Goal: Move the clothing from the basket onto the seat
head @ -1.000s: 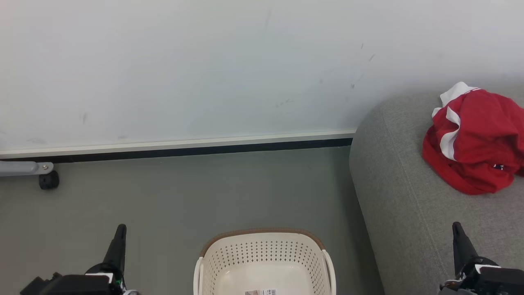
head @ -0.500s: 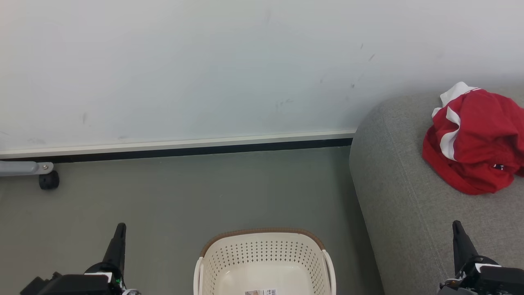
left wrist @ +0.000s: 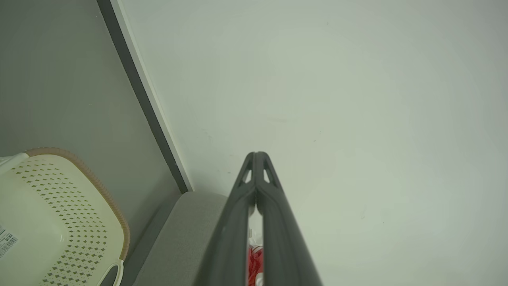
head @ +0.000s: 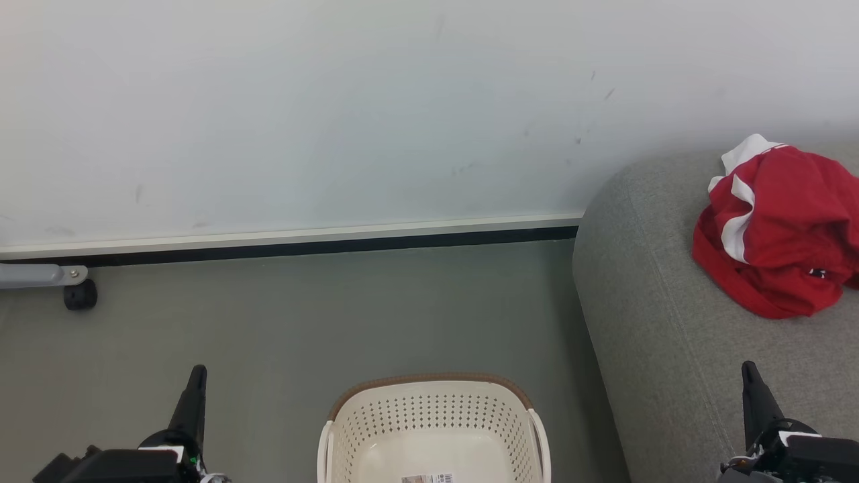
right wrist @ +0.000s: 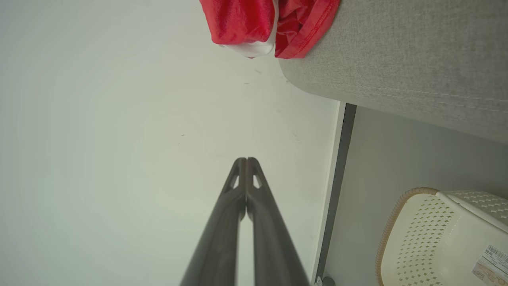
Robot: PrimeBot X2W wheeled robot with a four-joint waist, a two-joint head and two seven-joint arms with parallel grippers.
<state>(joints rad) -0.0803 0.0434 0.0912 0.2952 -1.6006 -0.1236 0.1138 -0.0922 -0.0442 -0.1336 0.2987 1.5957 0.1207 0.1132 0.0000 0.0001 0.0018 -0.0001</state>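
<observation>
Red clothing with white trim (head: 778,228) lies crumpled on the grey seat (head: 664,322) at the right; it also shows in the right wrist view as a red bundle (right wrist: 274,24) on the seat (right wrist: 397,59). The cream basket (head: 433,409) stands on the floor at bottom centre, with nothing but a label on its floor. My left gripper (head: 197,373) is shut and holds nothing, left of the basket. My right gripper (head: 747,369) is shut and holds nothing, over the seat's front part. In the wrist views both finger pairs (left wrist: 256,155) (right wrist: 246,161) meet at the tips.
A white wall with a dark baseboard (head: 288,247) runs behind the grey floor. A grey leg with a black caster (head: 79,295) stands at the left by the wall. Open floor lies between the basket and the wall.
</observation>
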